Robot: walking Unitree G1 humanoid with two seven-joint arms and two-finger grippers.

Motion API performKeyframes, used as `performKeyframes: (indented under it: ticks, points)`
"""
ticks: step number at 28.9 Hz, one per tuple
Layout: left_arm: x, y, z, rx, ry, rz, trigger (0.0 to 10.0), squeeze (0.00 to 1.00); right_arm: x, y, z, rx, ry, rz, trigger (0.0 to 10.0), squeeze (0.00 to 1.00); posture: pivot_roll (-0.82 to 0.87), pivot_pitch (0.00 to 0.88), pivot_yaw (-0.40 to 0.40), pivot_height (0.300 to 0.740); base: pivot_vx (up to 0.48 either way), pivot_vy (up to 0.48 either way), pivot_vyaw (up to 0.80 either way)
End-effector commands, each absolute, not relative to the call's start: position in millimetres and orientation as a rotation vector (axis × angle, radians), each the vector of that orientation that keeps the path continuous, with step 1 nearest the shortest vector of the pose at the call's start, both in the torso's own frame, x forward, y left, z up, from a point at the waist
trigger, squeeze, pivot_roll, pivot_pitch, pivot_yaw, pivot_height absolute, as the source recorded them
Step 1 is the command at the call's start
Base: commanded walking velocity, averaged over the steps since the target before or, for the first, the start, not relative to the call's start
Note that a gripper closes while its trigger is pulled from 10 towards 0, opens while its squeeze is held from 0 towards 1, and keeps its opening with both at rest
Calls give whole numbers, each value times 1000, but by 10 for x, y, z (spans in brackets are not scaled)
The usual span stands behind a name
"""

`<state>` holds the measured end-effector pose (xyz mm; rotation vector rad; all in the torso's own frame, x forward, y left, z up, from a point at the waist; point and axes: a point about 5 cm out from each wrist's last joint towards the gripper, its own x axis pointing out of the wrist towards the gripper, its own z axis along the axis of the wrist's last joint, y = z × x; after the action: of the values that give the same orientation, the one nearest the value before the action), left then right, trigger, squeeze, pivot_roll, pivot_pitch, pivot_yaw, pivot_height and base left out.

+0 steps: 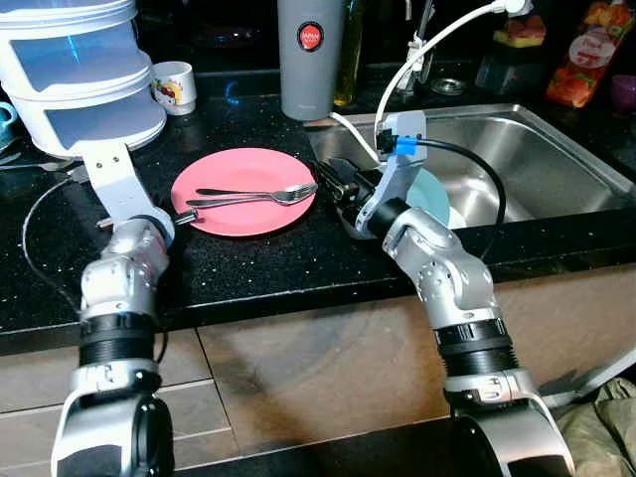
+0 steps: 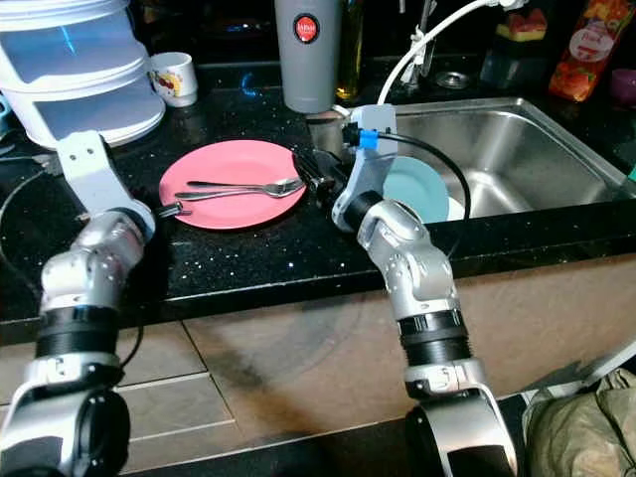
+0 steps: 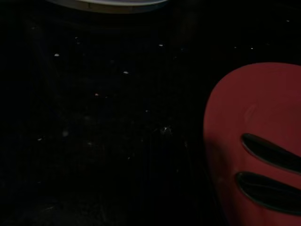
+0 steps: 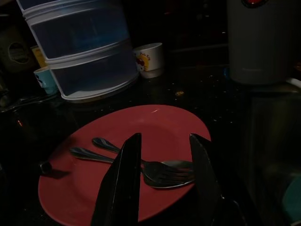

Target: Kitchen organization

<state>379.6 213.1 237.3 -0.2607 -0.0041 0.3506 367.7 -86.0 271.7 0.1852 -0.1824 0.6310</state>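
A pink plate (image 1: 243,214) lies on the black counter with a fork (image 1: 290,195) and a spoon (image 1: 224,192) side by side across it. My right gripper (image 4: 165,139) stands open at the plate's right edge. Its two black fingers (image 4: 123,179) are in the air, short of the fork's tines and the spoon's bowl (image 4: 175,165). From the head camera the right gripper (image 1: 334,183) sits low over the rim. My left gripper (image 1: 182,215) rests at the plate's left edge. The left wrist view is dark and shows the plate's rim (image 3: 225,122).
Stacked white and blue containers (image 1: 79,70) and a mug (image 1: 174,86) stand at the back left, a grey tumbler (image 1: 310,60) behind the plate. The steel sink (image 1: 542,164) to the right holds a teal plate (image 1: 434,194). A white hose (image 1: 417,55) arcs over it.
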Motion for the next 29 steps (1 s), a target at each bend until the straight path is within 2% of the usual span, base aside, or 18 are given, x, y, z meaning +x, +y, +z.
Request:
performKeyframes:
  ticks: [1,2,3,4,5,6,7,8,13,14,19,21,22,24,29]
  points:
    - [3776,2172,2393,-218,-31,367,0,0,3675,-871,2750,174,-201,632,10000,0,83,124,-2,740,0,0,0]
    - [3787,2215,2495,-140,-79,339,8000,0,3677,-878,2752,173,-202,631,10000,0,83,124,-2,740,0,0,0]
    - [3793,2244,2564,-83,-110,318,8000,0,3677,-881,2752,173,-202,630,10000,0,83,124,-2,740,0,0,0]
    - [3800,2299,2671,-24,-146,291,10000,0,3677,-885,2753,173,-202,630,10000,0,83,124,-2,740,0,0,0]
    - [3800,2299,2671,-24,-146,291,10000,0,3677,-885,2753,173,-202,630,10000,0,83,124,-2,740,0,0,0]
    - [3798,2395,2893,73,-211,260,10000,310,3675,-888,2751,174,-202,630,10000,0,86,125,1,740,0,0,0]
    - [3798,2395,2893,73,-211,260,10000,310,3675,-888,2751,174,-202,630,10000,0,86,125,1,740,0,0,0]
    - [3797,2428,2997,110,-234,238,10000,1000,3674,-887,2750,175,-202,631,10000,0,87,125,0,740,0,0,0]
    - [3807,2449,3197,172,-245,131,10000,1000,3670,-875,2742,178,-200,632,10000,0,88,126,0,740,0,0,0]
    - [3844,2415,3236,270,-220,-9,10000,1000,3670,-872,2742,179,-199,632,10000,0,87,132,-1,740,0,0,0]
    - [3890,2339,3229,338,-221,-252,10000,1000,3667,-877,2743,180,-197,633,10000,0,81,139,-4,740,0,0,0]
    - [3890,2233,3156,448,-231,-428,10000,1000,3658,-884,2739,177,-194,633,10000,0,79,141,-2,740,0,0,0]
    - [3890,2233,3156,448,-231,-428,10000,1000,3658,-884,2739,177,-194,633,10000,0,79,141,-2,740,0,0,0]
    - [3895,2187,3010,511,-171,-574,10000,1000,3645,-905,2736,175,-192,627,10000,0,70,152,8,740,0,0,0]
    - [3909,2193,2894,505,-106,-663,10000,1000,3599,-962,2725,175,-187,609,10000,0,45,174,17,740,0,0,0]
